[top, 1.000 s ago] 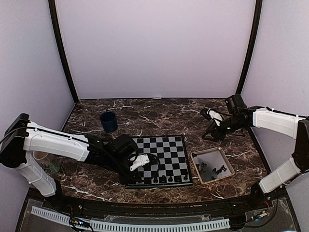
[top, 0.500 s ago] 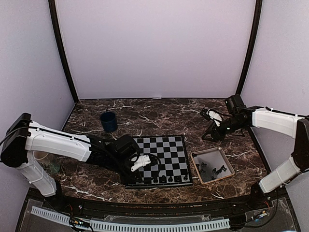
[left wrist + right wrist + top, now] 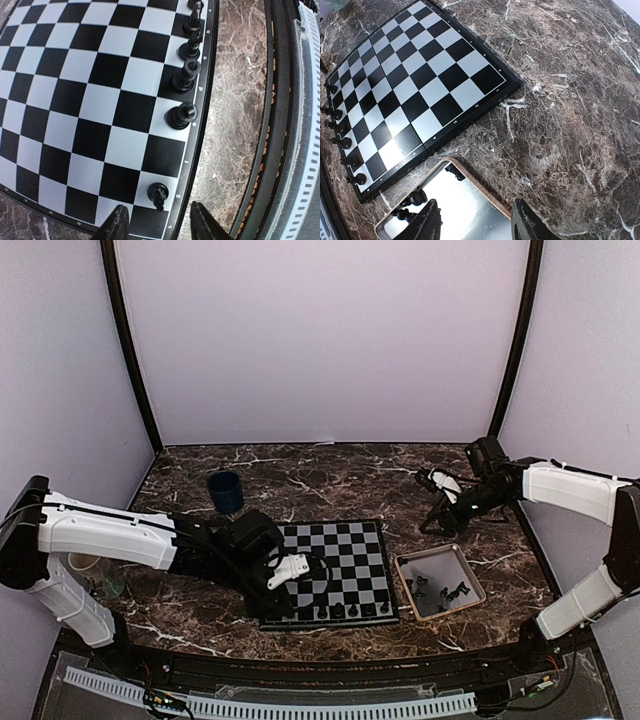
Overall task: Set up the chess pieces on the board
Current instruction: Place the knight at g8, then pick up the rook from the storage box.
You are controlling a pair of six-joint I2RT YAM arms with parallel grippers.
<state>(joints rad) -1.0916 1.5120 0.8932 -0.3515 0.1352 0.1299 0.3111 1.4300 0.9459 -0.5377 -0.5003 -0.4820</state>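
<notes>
The board [image 3: 345,558] lies near the table's front, with a row of several dark chess pieces [image 3: 354,610] along its near edge. My left gripper [image 3: 296,571] hovers over the board's near left corner. In the left wrist view its jaws [image 3: 160,227] are open, and a small dark piece [image 3: 158,194] stands free on a pale square just beyond the fingertips [image 3: 117,227]. Several more pieces [image 3: 181,116] line the same edge. My right gripper [image 3: 476,225] is open and empty above the tray's corner, to the board's [image 3: 420,85] right.
A tan-rimmed metal tray [image 3: 428,553] right of the board holds several loose dark pieces [image 3: 447,590]; its rim [image 3: 485,187] shows in the right wrist view. A blue cup [image 3: 226,492] stands behind the board's left. A pale cup [image 3: 105,585] sits under my left arm.
My left gripper has gone from shut to open, leaving a piece standing on the board's near row. The right arm has barely moved.
</notes>
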